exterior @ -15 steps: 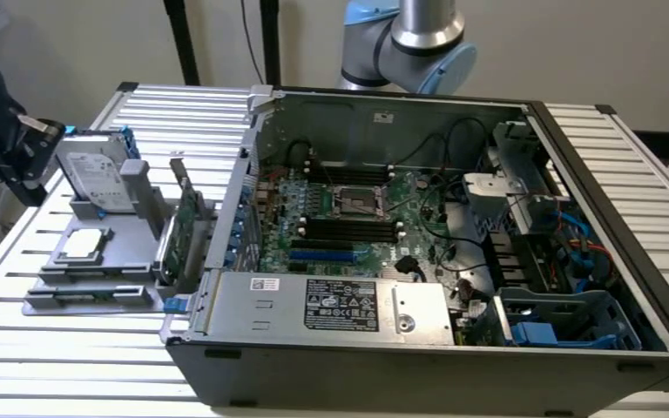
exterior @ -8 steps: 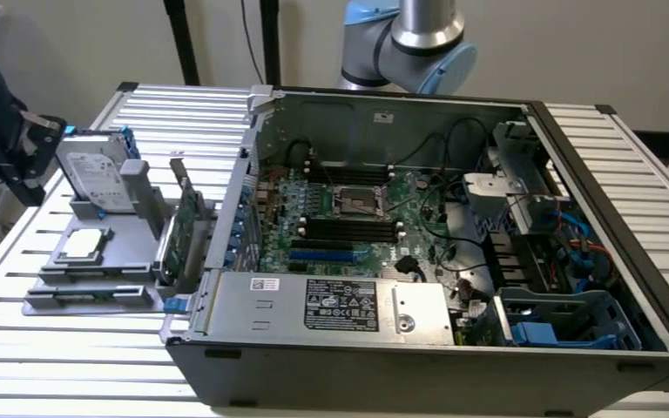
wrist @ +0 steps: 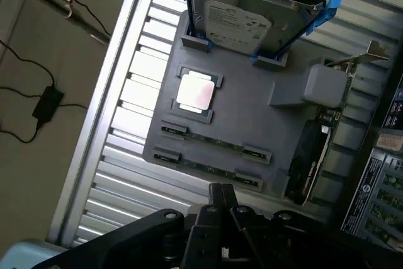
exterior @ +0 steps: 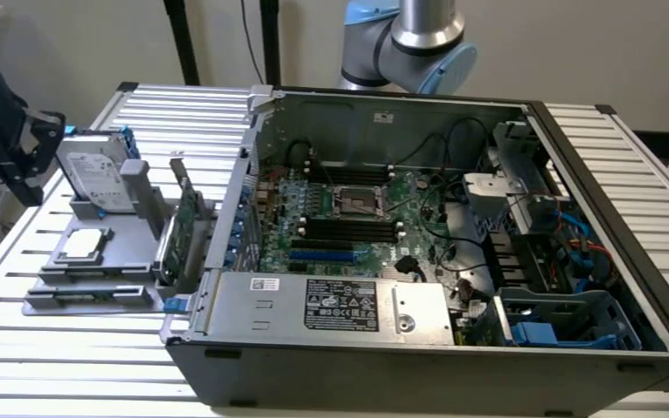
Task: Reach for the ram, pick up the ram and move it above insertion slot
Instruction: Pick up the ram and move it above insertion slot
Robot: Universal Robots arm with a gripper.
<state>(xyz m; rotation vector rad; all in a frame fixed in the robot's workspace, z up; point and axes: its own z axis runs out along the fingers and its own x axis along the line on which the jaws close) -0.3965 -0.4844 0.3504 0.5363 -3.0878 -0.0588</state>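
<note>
Two ram sticks [wrist: 215, 145] stand edge-up in the clips of a grey holder tray [wrist: 252, 124], thin green strips side by side; the second one [wrist: 208, 169] is the nearer to my fingers. In the exterior view the ram [exterior: 91, 297] sits at the tray's front edge. My black gripper [wrist: 221, 201] hovers above the tray, just off its ram side, fingers shut with nothing between them. From the exterior view it [exterior: 23, 178] hangs at the far left, above the tray. The black insertion slots [exterior: 352, 228] lie on the motherboard inside the open computer case.
The tray also holds a silver hard drive [wrist: 242, 20] in blue brackets, a processor chip [wrist: 196, 91] and a tall green expansion card [wrist: 318, 149]. The open case [exterior: 428, 218] stands at the exterior view's right, on a slatted metal table [exterior: 67, 357]. Cables lie on the floor [wrist: 38, 105].
</note>
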